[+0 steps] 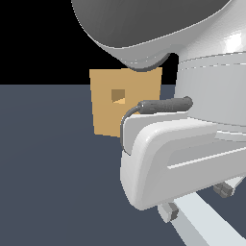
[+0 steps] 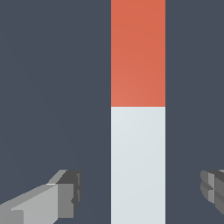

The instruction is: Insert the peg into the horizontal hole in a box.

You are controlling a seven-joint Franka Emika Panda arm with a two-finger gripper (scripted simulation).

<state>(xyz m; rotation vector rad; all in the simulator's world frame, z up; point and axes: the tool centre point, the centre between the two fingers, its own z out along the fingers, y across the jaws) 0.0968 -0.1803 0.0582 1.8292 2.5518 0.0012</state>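
The arm's big white wrist hangs low over the dark floor [image 1: 48,168], filling the exterior view's right. Behind it stands the box [image 1: 144,86], its hole [image 1: 117,95] facing us, with open floor before it. The gripper [image 2: 140,192] has its fingers [image 2: 65,192] spread apart, either side of the peg [image 2: 138,162] without touching.

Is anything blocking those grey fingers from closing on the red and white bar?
Nothing visible does. In the wrist view the long red-orange and grey-white peg lies between the open gripper, with only bare dark floor between each grey fingertip and the bar's sides.
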